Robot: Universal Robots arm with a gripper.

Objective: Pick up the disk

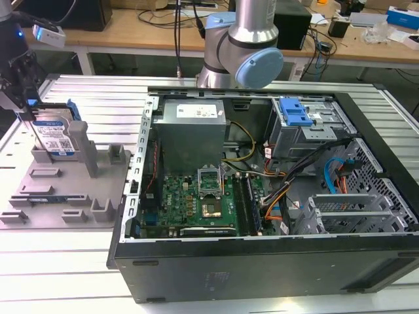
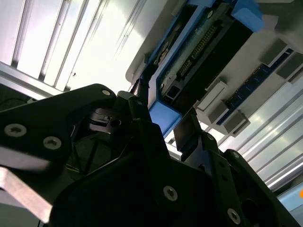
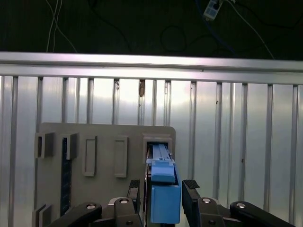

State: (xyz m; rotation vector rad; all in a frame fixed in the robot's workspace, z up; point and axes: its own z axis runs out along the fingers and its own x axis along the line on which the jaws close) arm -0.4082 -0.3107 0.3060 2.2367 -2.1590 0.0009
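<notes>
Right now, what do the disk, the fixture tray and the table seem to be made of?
The disk carries a glossy blue-and-white label; its casing edge looks like grey metal, though unsure, and its blue rails look plastic. The fixture tray is matte grey and moulded-looking, probably plastic. The table has bright ribbed slats, probably aluminium.

Disk (image 1: 54, 136): silver metal, blue-and-white label, blue side rails. Gripper (image 1: 26, 104): black. Fixture tray (image 1: 65, 193): plain grey. Table (image 1: 59, 268): silver aluminium, ribbed in parallel stripes. Computer case (image 1: 262, 278): black shell. Motherboard (image 1: 196, 199): green. Power supply (image 1: 193, 134): grey. Drive bay (image 1: 294, 112): blue front. Arm joint caps (image 1: 260, 67): light blue, 2 seen.
</notes>
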